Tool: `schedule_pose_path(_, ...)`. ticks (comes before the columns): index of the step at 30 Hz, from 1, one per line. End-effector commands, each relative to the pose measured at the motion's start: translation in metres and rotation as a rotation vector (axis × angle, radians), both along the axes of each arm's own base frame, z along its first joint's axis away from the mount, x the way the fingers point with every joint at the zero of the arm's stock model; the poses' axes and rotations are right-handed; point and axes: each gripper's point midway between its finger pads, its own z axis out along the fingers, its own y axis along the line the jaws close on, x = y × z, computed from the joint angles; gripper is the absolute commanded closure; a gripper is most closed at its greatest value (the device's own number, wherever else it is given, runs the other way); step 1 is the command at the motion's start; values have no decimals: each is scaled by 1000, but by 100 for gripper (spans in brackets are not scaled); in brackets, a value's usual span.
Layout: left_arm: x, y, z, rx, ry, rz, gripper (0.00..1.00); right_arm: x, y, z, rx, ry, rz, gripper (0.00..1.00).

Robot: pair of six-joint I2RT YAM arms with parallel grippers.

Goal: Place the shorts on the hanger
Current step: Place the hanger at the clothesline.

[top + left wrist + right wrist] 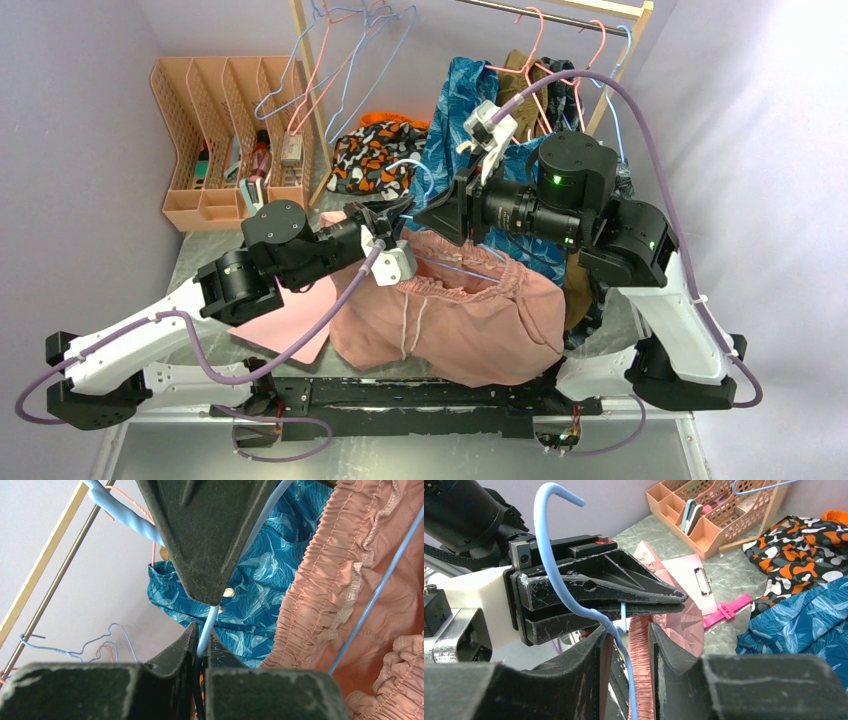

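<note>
Seemingly mid-threading: shorts [470, 320] heaped at centre of table [729, 575], hanger [379, 587] at their 12 o'clock edge, lower wire apparently inside waistband. Next, by judgement: calls for firm second grip near hook, then lift. Left gripper [202, 640], at 10 o'clock of shorts, pinched tight on hanger wire. Right gripper [626, 630], at 12 o'clock, partly open, straddling wire without gripping.

Left wrist view: the hanger [209, 622] wire is running off the top edge and disappearing into the left gripper [201, 632]. Top view: the shorts [480, 320] are covering only the middle of its frame, and the right gripper [626, 630] is sitting out of sight behind its own wrist. Items in the peach organizer [185, 212] are showing too small to identify.
</note>
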Motion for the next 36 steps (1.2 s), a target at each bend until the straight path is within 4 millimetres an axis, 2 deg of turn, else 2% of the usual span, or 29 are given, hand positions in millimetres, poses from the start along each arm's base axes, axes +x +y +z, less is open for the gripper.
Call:
schedule_pose_path(1,-6,0,22,-73,-46,-28,93,4,-1,-10,-33,1,-15,70)
schedule_pose_path(5,-6,-2,22,-81,-39,-28,92,2,2,-11,-30,-9,8,100)
schedule_pose_path(6,-4,-2,22,-87,-33,-23,87,1,2,-11,-27,-13,16,100)
schedule_pose_path(9,-3,1,22,-111,-21,-7,48,0,-1,-11,-23,-20,11,100)
schedule_pose_path(11,-1,5,24,-135,-17,14,31,0,-5,-10,-26,-25,-2,100)
schedule_pose_path(12,-1,9,26,-148,-16,23,7,0,-9,-9,-25,-29,-10,100)
schedule_pose_path(13,-2,13,27,-160,-10,29,0,-1,-12,-7,-22,-33,-16,100)
schedule_pose_path(16,-7,33,39,-248,32,46,1,-6,-24,1,-6,-53,-30,100)
schedule_pose_path(20,-19,69,48,-394,75,62,1,-5,-46,4,-16,-62,-98,100)
schedule_pose_path(24,-21,103,32,-474,141,127,1,-2,-62,-1,-48,-47,-168,100)
schedule_pose_path(28,-16,131,-4,-532,231,230,1,1,-73,-8,-77,-32,-215,100)
schedule_pose_path(36,-5,142,-103,-575,484,384,1,10,-89,-22,-120,-1,-324,100)
